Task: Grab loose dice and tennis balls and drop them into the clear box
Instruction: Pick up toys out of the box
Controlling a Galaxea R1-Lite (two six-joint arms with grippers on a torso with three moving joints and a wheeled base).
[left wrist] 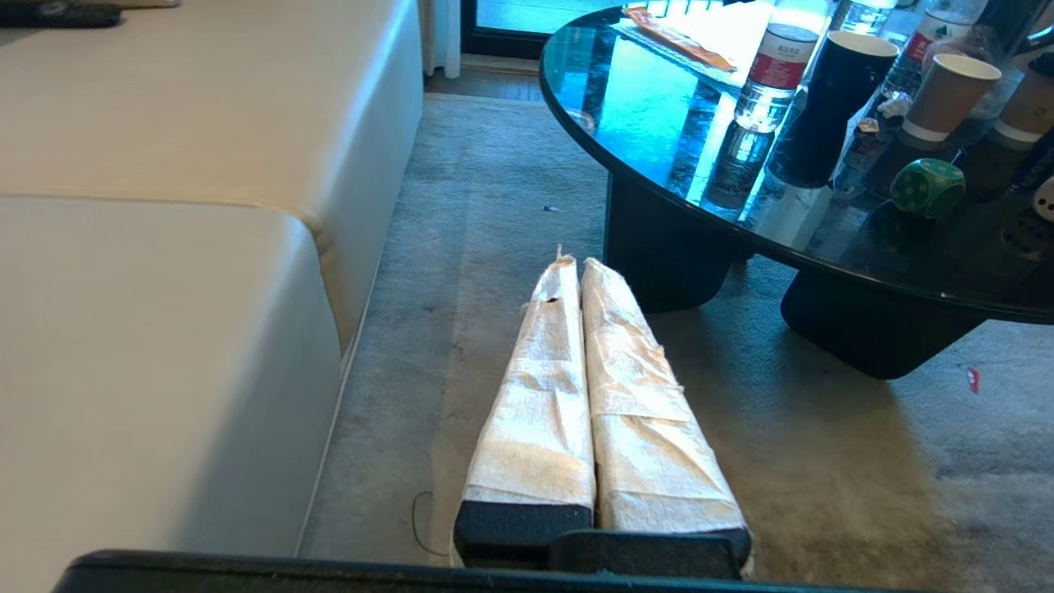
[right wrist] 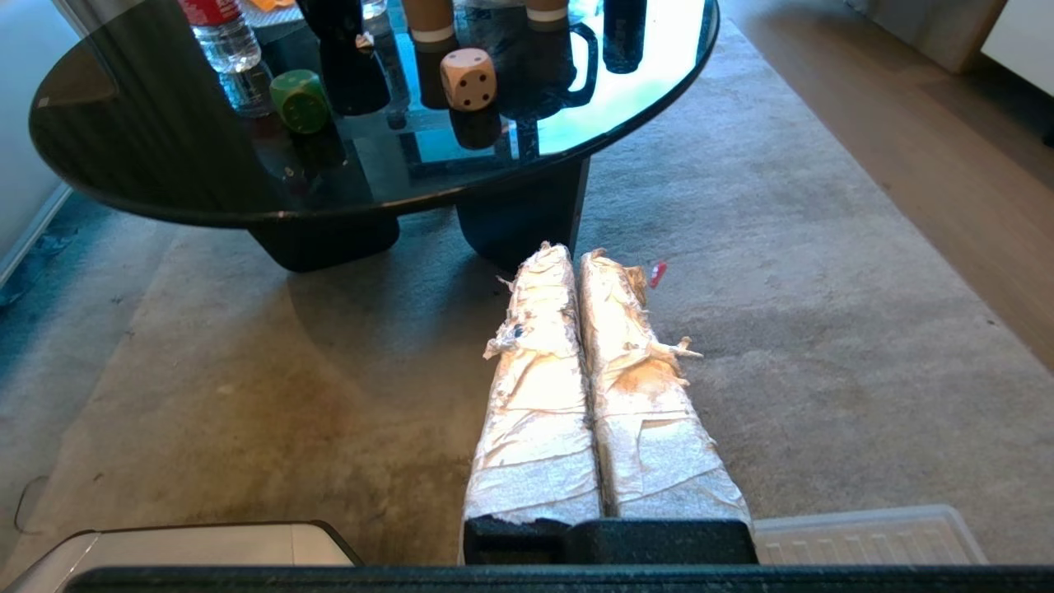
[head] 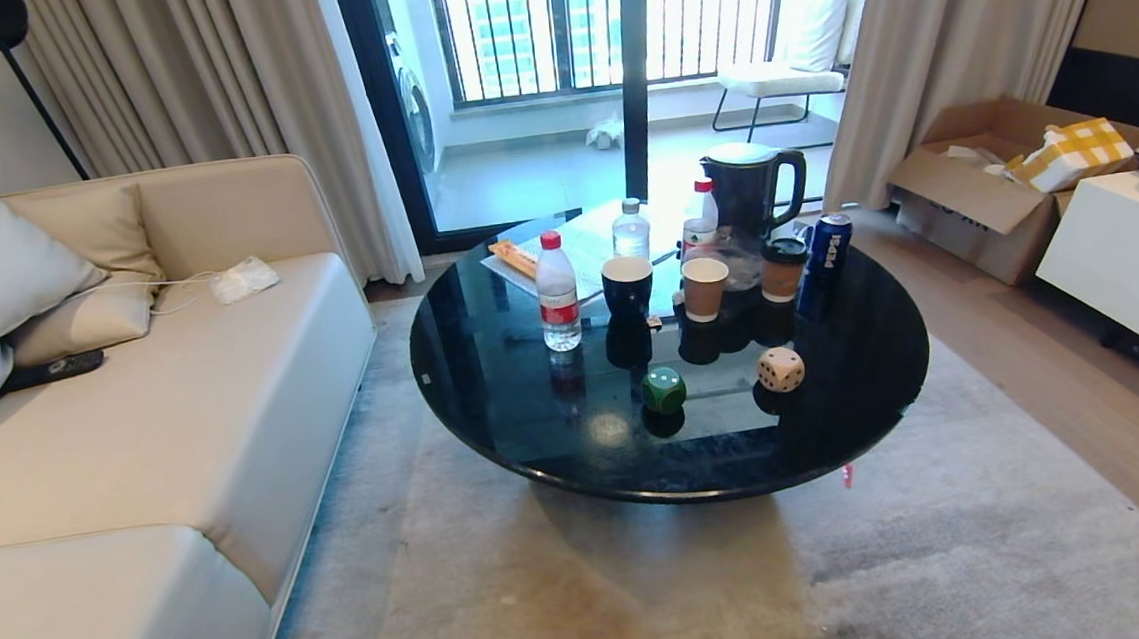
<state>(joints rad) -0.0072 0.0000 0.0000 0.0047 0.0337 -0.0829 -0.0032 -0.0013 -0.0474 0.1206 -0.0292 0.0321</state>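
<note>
Dice first: green die [head: 664,389] and beige die [head: 780,369] sit near the front edge of the round worktop [head: 495,405], well ahead of both claws. I see right claw [right wrist: 580,255] nearer the beige; left claw [left wrist: 574,265] too is pressed shut, empty.

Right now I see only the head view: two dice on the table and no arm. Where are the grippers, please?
Observer: The left gripper is shut and sits over the carpet, between the sofa and the table.
Operator: And the right one?
Observer: The right gripper is shut too. It is over the carpet in front of the table and points toward the table's near edge.
Operator: Do you see the clear box anywhere?
Observer: The right wrist view shows part of it. Its rim and ribbed inside are by the right gripper's base.
</note>
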